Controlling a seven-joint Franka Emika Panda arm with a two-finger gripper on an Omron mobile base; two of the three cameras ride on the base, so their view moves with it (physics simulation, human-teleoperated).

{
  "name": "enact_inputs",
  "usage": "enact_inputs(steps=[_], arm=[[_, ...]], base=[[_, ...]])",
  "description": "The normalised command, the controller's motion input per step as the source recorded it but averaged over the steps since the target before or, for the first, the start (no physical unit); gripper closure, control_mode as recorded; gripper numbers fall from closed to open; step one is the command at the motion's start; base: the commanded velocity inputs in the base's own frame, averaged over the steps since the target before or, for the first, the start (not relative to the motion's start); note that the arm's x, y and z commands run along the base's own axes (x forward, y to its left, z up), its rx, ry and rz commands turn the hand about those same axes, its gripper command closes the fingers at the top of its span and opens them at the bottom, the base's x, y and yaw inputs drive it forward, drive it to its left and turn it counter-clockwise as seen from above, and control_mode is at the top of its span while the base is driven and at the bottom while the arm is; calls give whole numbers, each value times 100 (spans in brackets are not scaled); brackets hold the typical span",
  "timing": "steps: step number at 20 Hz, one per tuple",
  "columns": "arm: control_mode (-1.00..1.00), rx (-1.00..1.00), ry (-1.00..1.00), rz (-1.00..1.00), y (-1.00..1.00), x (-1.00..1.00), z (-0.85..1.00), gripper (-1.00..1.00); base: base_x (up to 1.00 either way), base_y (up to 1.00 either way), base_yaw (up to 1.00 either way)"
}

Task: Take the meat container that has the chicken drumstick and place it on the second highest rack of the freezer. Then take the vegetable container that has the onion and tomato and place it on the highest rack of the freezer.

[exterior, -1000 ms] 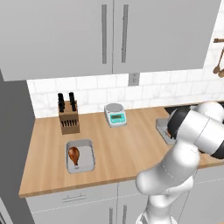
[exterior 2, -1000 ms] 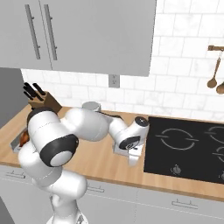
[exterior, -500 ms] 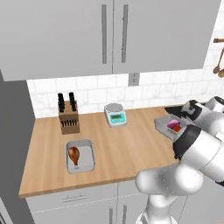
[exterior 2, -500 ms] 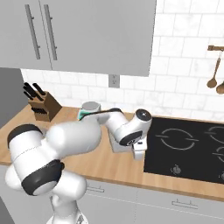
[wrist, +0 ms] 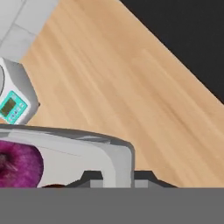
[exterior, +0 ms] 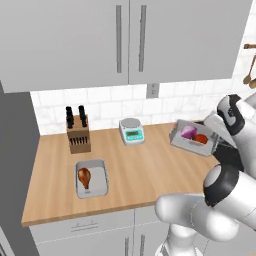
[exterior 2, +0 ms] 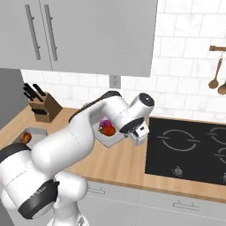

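Observation:
The vegetable container [exterior: 186, 141], a grey tray with the pink-purple onion [exterior: 188, 132] and red tomato [exterior: 201, 138], hangs tilted just above the counter's right end. My gripper [exterior: 215, 143] is shut on its right rim; in the hand view the rim [wrist: 117, 154] runs between the fingertips [wrist: 91, 177], with the onion [wrist: 19, 165] at lower left. From the right base view the container [exterior 2: 104, 136] sits left of the gripper [exterior 2: 129, 136]. The meat container [exterior: 93, 180] with the chicken drumstick [exterior: 84, 176] lies near the counter's front left. The freezer's racks are out of view.
A knife block [exterior: 77, 133] and a kitchen scale [exterior: 131, 131] stand at the back of the wooden counter [exterior: 140, 170]. A black cooktop [exterior 2: 190, 150] lies right of the gripper. Wall cabinets [exterior: 125, 40] hang overhead. A tall grey panel [exterior: 14, 165] borders the counter's left.
The arm has swung its elbow aside and the hand has lifted the vegetable container slightly off the counter, tilting it. The meat container has not moved.

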Motion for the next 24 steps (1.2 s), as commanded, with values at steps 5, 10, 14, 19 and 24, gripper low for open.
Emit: enact_inputs(steps=[5,10,14,19,24], arm=[[-100,-3,0,72,30,4,96,100],[-100,-10,0,57,50,6,73,100],[100,0,0,12,10,4,10,100],[100,0,0,0,0,0,0,100],[100,0,0,0,0,0,0,100]], base=[[0,0,0],[0,0,0],[-18,23,8],[-36,10,2],[-53,0,23]])
